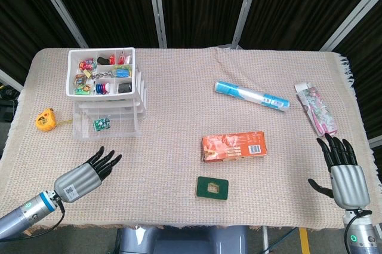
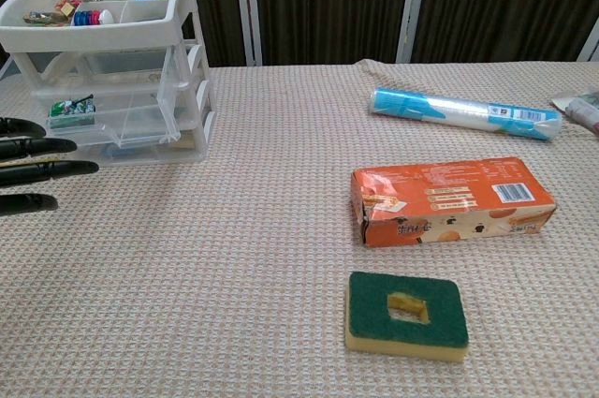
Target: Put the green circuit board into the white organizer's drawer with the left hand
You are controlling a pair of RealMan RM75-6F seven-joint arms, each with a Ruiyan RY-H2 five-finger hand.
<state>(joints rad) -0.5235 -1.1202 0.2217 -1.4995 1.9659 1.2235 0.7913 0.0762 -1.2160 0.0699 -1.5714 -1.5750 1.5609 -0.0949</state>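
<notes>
The small green circuit board (image 1: 102,124) (image 2: 71,110) lies inside the pulled-out clear drawer (image 1: 107,127) (image 2: 122,115) of the white organizer (image 1: 102,72) (image 2: 103,33). My left hand (image 1: 85,174) (image 2: 33,171) hovers in front of the organizer near the table's front left, fingers straight and apart, holding nothing. Its fingertips point toward the drawer from just short of it. My right hand (image 1: 342,169) hovers at the front right corner, fingers spread and empty; the chest view does not show it.
A yellow tape measure (image 1: 45,119) lies left of the organizer. An orange box (image 1: 234,146) and a green-topped sponge (image 1: 213,187) sit mid-table. A blue-white tube (image 1: 252,95) and a patterned packet (image 1: 317,108) lie at the back right.
</notes>
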